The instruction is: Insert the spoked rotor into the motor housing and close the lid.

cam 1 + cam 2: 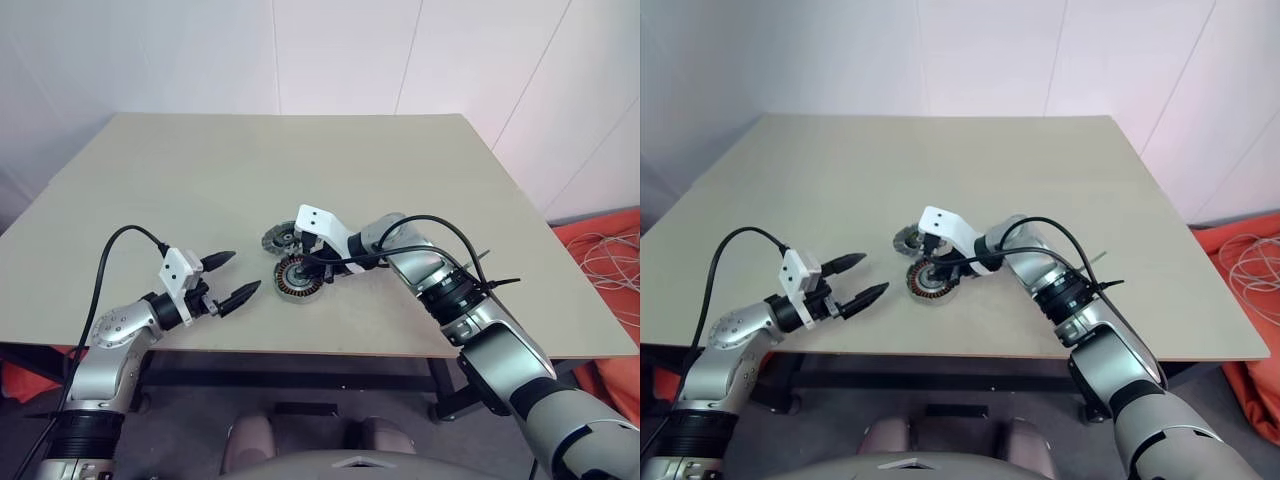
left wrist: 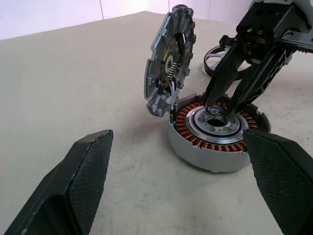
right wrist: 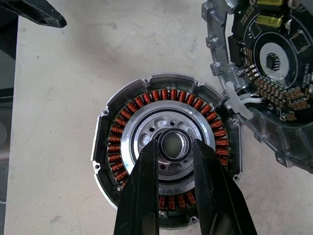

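The motor housing point(image 3: 166, 171), a ring of copper windings in a grey shell, lies near the table's front edge point(image 1: 298, 280). Its lid point(image 2: 168, 61) stands tilted up at the housing's far side, circuit board facing the windings. My right gripper point(image 3: 174, 147) points down into the housing's silver centre, its fingers point(image 2: 222, 81) shut on either side of a small dark ring point(image 3: 173, 139) there. Part of the spoked rotor's dark rim point(image 2: 212, 54) shows on the table behind the right gripper. Left of the housing, my left gripper point(image 1: 228, 278) hangs open and holds nothing.
The tan table point(image 1: 300, 170) stretches bare beyond the parts. Black cables run along both arms. Orange cloth and white cables point(image 1: 605, 260) lie on the floor to the right of the table.
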